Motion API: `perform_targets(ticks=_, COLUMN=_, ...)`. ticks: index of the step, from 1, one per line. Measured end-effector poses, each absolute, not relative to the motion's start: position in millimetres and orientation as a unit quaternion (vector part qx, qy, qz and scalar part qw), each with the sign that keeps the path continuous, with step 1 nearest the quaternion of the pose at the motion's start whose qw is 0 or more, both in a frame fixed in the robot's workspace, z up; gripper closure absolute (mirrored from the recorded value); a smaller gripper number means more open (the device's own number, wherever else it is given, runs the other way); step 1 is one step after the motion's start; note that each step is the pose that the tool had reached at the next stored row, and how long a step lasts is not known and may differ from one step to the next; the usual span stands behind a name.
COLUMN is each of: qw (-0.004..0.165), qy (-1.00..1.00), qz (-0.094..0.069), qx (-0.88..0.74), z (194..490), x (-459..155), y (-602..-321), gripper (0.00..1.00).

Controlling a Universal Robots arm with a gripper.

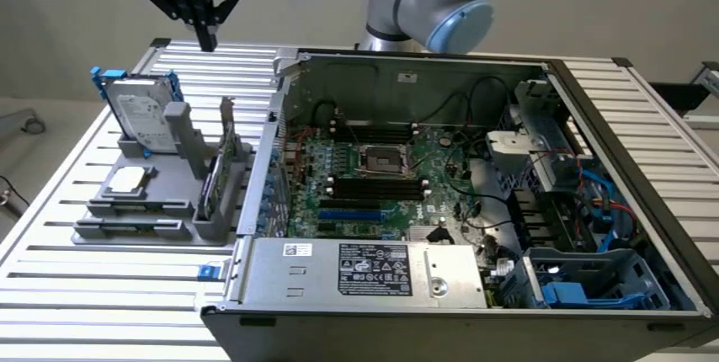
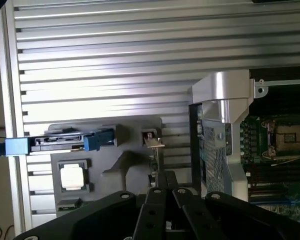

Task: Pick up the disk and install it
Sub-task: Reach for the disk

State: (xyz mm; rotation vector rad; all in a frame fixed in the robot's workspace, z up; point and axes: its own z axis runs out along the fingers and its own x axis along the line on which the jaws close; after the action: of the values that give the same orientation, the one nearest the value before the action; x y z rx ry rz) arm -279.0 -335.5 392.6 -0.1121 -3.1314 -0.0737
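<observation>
My black claw [image 1: 207, 40] hangs pinched together and empty, high over the slatted aluminium table [image 1: 101, 295]. The flat silver-grey disk with blue plastic carrier frame [image 1: 140, 114] stands on edge in a grey plastic holder [image 1: 146, 231], on the exterior view's left of the open computer case [image 1: 393, 71]. I cannot read the print on its white label. The black-and-white label on the silver box [image 1: 292, 274] is likewise illegible. Open air lies between me and the disk's top edge.

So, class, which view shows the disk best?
The exterior view: the disk stands upright in the grey holder, its broad face visible. The wrist view sees the disk edge-on, between its blue frame ends.
</observation>
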Motion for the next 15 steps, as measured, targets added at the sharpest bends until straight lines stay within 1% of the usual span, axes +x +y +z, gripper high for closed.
perform_targets(ticks=9, qw=0.005, qy=-0.999, qz=-0.023, qx=-0.036, z=392.3, x=-318.4, y=-320.1, gripper=0.89)
perform_targets(ticks=15, qw=0.005, qy=-0.999, qz=-0.023, qx=-0.036, z=390.2, x=-346.0, y=-315.5, gripper=0.89)
